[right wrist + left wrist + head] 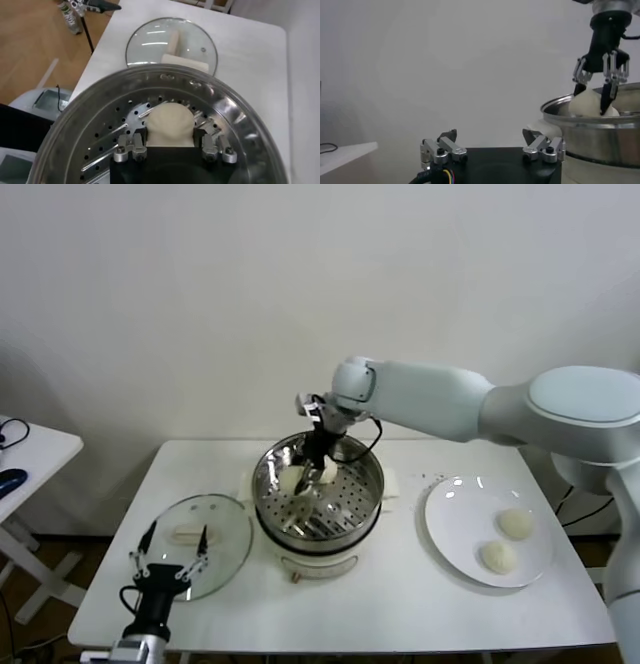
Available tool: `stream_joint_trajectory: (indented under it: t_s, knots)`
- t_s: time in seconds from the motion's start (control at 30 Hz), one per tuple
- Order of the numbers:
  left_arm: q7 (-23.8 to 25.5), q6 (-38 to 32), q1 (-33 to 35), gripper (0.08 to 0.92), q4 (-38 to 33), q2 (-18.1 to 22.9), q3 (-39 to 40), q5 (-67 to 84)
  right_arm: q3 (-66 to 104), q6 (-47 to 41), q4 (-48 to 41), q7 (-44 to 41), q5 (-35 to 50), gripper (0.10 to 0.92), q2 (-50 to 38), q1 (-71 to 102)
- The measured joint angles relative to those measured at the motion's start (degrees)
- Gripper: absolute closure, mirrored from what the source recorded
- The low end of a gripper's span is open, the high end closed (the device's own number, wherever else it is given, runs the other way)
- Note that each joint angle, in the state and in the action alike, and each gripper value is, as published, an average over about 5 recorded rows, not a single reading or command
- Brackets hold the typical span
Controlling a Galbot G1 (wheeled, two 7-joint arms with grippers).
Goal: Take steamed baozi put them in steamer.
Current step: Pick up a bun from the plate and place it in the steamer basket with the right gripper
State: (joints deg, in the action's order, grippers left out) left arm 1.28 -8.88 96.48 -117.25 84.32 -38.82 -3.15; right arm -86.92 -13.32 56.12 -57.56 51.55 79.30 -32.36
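Baozi (169, 124) sits clamped between right tool (170, 150) fingers, inside steamer (370, 484); left tool (167, 561) parked, spread.

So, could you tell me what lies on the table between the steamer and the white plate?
In the head view, a few small dark crumbs lie on the white table between the steamer and the white plate.

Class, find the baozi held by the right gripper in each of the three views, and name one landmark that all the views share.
Head view: the held baozi sits at the picture's centre, inside the steamer, in the right gripper.
Left wrist view: at the right edge, showing just above the steamer's rim.
Right wrist view: low in the centre, between the fingers, over the perforated tray.
Shared landmark: the steamer's shiny steel rim.
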Motion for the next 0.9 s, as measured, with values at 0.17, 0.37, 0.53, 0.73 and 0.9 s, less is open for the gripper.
stream_joint_trajectory:
  t_s: [0.17, 0.37, 0.53, 0.73, 0.9]
  knots:
    - [0.03, 0.16, -0.11, 0.177, 0.3, -0.35, -0.24, 0.12, -0.01, 0.22, -0.79, -0.04, -0.73, 0.428, 1.01, 1.08]
    - [0.04, 0.31, -0.34, 0.177, 0.42, -0.68, -0.54, 0.39, -0.1, 0.41, -1.14, -0.09, -1.42, 0.427, 1.57, 1.9]
    - [0.05, 0.32, -0.35, 0.177, 0.52, -0.73, -0.58, 0.47, -0.17, 0.45, -1.22, -0.24, -1.79, 0.424, 1.73, 2.12]
    - [0.06, 0.28, -0.33, 0.177, 0.59, -0.76, -0.57, 0.49, -0.27, 0.7, -1.28, -0.46, -2.42, 0.419, 1.78, 2.18]
    - [0.06, 0.23, -0.31, 0.177, 0.59, -0.76, -0.58, 0.5, -0.37, 1.06, -1.33, -0.78, -3.06, 0.332, 1.96, 2.3]
